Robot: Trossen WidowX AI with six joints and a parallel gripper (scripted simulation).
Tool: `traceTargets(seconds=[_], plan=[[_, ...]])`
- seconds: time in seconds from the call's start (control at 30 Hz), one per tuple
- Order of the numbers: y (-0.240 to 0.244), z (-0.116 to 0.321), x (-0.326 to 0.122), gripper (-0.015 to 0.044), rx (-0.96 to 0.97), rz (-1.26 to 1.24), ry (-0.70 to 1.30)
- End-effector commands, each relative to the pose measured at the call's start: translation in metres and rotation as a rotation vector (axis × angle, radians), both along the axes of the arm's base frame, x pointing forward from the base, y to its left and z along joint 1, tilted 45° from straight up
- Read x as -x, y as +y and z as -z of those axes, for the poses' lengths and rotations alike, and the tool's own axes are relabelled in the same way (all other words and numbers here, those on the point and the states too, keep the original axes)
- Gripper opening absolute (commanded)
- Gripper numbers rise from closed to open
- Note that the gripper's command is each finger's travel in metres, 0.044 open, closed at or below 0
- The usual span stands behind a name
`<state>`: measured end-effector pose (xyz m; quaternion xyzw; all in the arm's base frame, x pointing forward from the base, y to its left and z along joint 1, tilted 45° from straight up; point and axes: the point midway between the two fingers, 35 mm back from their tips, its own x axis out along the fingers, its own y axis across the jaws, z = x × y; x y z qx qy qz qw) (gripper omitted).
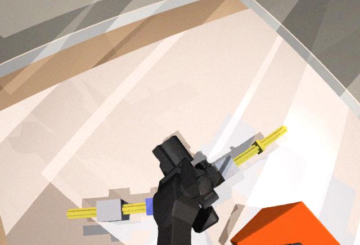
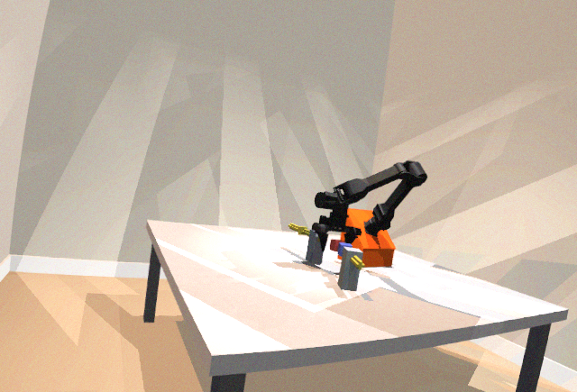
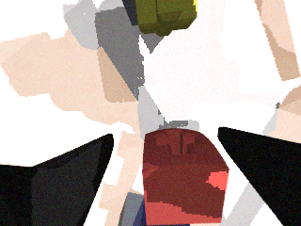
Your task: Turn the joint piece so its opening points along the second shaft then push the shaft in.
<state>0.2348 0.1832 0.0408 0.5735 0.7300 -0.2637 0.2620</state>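
Note:
The red joint piece (image 2: pixel 334 244) (image 3: pixel 183 176) lies between the gripper's spread fingers. My gripper (image 2: pixel 335 243) (image 3: pixel 165 135) is open and holds nothing. The arm hides the red piece in the top view. The blue hinge part (image 1: pixel 149 206) (image 2: pixel 344 248) joins it to the yellow first shaft (image 1: pixel 133 208) (image 2: pixel 357 261), which runs through its grey block (image 1: pixel 108 210) (image 2: pixel 349 273). The yellow second shaft (image 1: pixel 244 156) (image 2: pixel 296 228) (image 3: pixel 166 16) passes through the other block (image 1: pixel 230 168) (image 2: pixel 314 250). In the wrist view its end stands apart from the red piece. The opening's exact direction cannot be told.
The second shaft's collar (image 1: pixel 258 146) stands outside its block. An orange box (image 1: pixel 284 225) (image 2: pixel 377 257) stands at the arm's base on the table (image 1: pixel 174 114) (image 2: pixel 261 304). One finger is close to the second block in the exterior view. Shadows and bright bands cross the table.

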Motion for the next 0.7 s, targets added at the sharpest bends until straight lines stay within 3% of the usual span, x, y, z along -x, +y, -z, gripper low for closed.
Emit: traceTargets(seconds=[0.0, 0.13, 0.47, 0.67], plan=[[0.0039, 0.0061, 0.0051, 0.044, 0.001, 0.001, 0.016], [0.0066, 0.0086, 0.0062, 0.044, 0.001, 0.0, 0.016], [0.0066, 0.0086, 0.0062, 0.0182, 0.001, 0.0, 0.016], [0.0066, 0.0086, 0.0062, 0.0182, 0.001, 0.0, 0.016]])
